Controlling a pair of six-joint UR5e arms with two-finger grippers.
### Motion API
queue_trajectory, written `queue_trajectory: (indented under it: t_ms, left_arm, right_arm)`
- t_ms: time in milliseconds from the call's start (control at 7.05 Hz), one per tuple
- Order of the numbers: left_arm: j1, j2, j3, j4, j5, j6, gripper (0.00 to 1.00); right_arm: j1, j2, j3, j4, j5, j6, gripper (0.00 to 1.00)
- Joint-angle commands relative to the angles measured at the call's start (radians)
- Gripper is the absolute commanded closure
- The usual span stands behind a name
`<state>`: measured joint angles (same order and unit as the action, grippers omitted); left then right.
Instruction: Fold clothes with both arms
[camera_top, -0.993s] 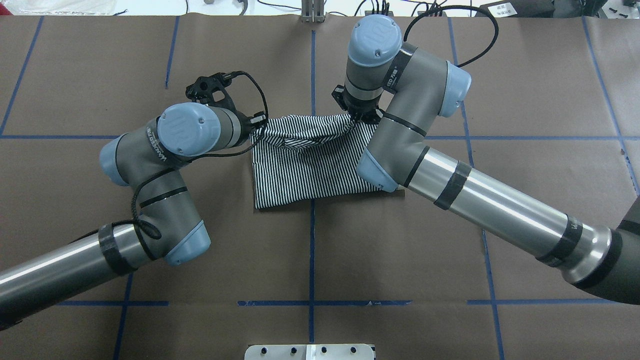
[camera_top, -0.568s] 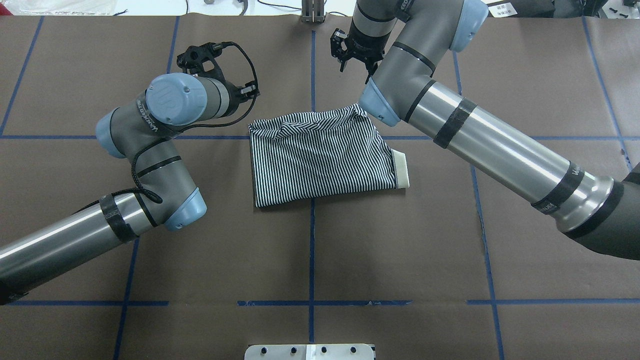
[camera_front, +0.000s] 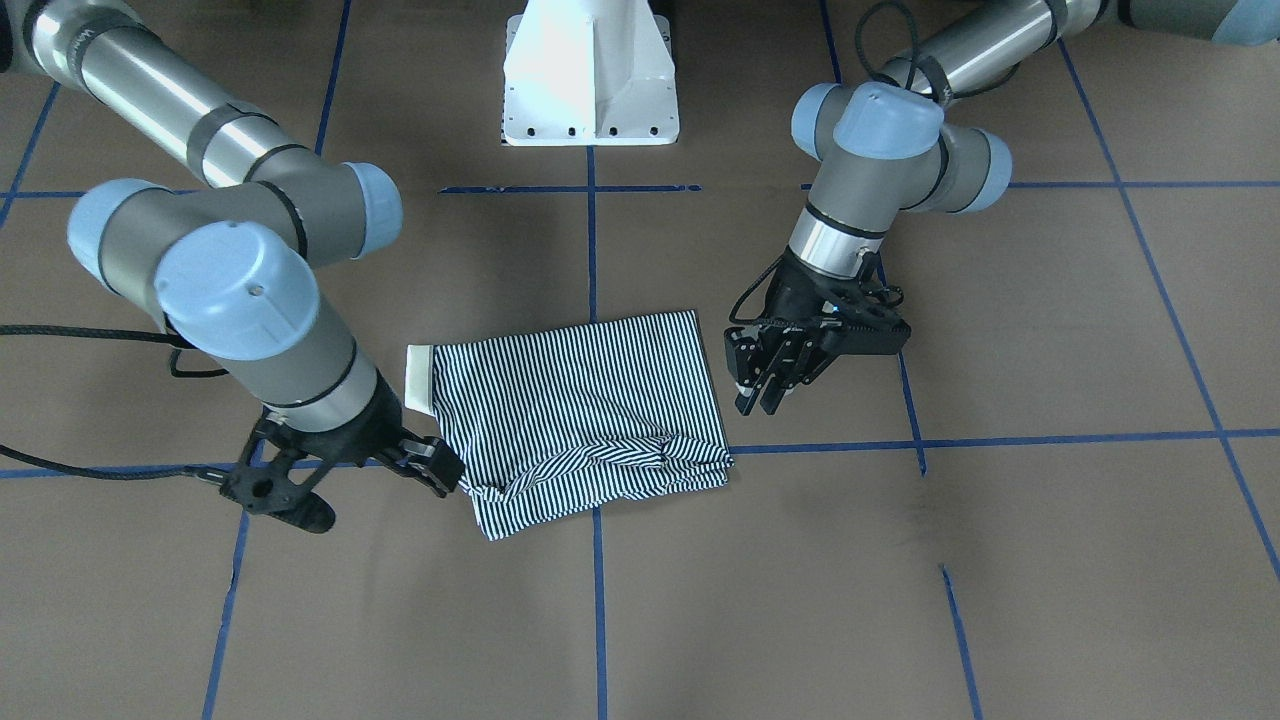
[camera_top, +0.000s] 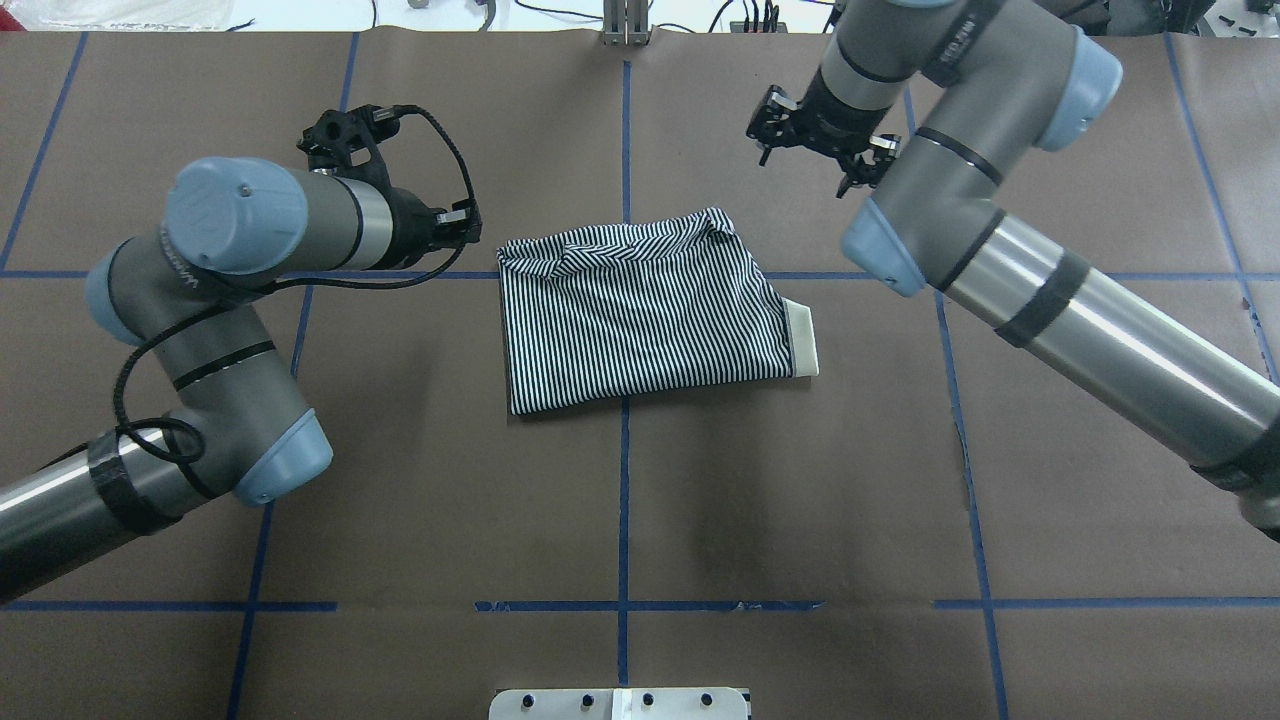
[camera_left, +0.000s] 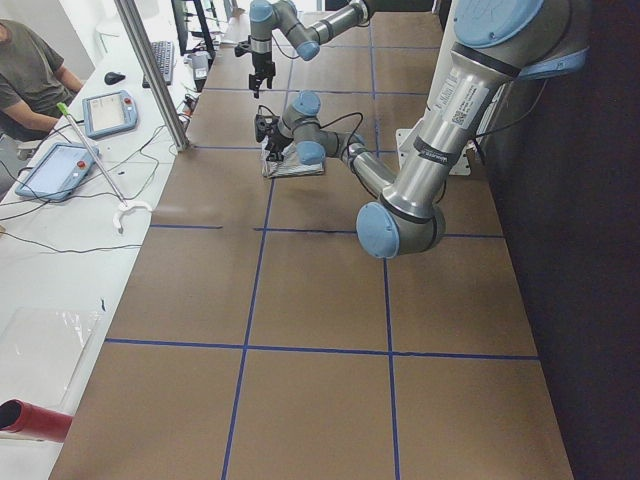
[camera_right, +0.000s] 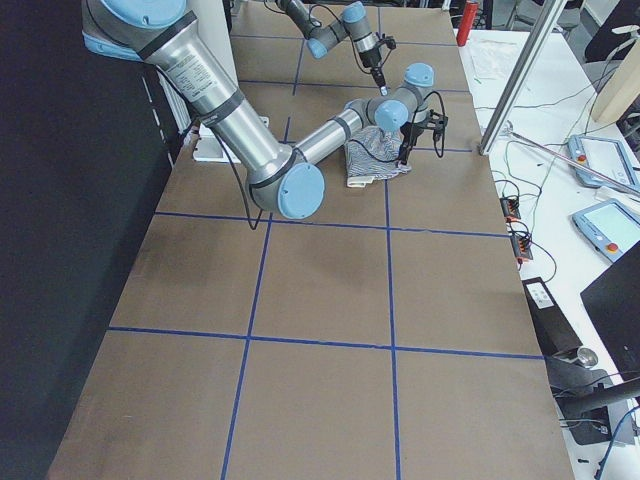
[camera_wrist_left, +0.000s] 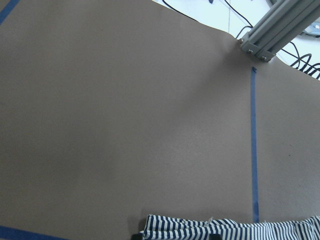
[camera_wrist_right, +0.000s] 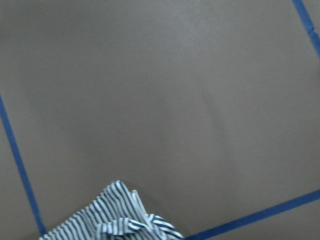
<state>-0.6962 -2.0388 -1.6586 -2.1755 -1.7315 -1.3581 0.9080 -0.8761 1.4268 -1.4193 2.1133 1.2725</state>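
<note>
The shirt (camera_top: 640, 320) lies folded on the surface (camera_top: 800, 500), one long edge bunched. The left end effector (camera_front: 765, 398) and right end effector (camera_top: 806, 168) hang spread and empty off that edge. Best to smooth the bunching first, then pinch both corners level.

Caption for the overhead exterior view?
Striped shirt lies folded on the table; left gripper and right gripper hover clear of it.

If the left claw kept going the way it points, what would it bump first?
Probably the striped shirt, at its edge nearest the left gripper; height is unclear, so it might touch the table first.
</note>
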Motion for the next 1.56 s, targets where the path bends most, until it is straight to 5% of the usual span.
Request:
queue_trajectory:
  t_ms: [0,284,426,852,1135,1419]
  left_arm:
    - [-0.084,0.147,-0.075,-0.010,-0.110,0.310,1.00]
    - [-0.300,0.257,-0.052,-0.007,-0.318,0.642,0.92]
    - [-0.441,0.293,-0.012,0.005,-0.383,0.835,0.56]
    - [-0.722,0.299,0.218,0.016,-0.534,1.182,0.00]
    - [-0.857,0.292,0.295,0.200,-0.687,1.383,0.00]
    - [-0.884,0.261,0.252,0.479,-0.697,1.401,0.00]
  right_arm:
    - [0.108,-0.215,0.141,0.005,0.061,-0.279,0.00]
    - [0.246,-0.335,0.142,-0.004,0.086,-0.524,0.00]
    - [0.331,-0.390,0.139,-0.015,0.086,-0.686,0.00]
    - [0.523,-0.574,0.222,-0.159,0.112,-1.058,0.00]
    - [0.586,-0.693,0.254,-0.170,0.142,-1.201,0.00]
    - [0.594,-0.715,0.251,-0.170,0.142,-1.204,0.00]
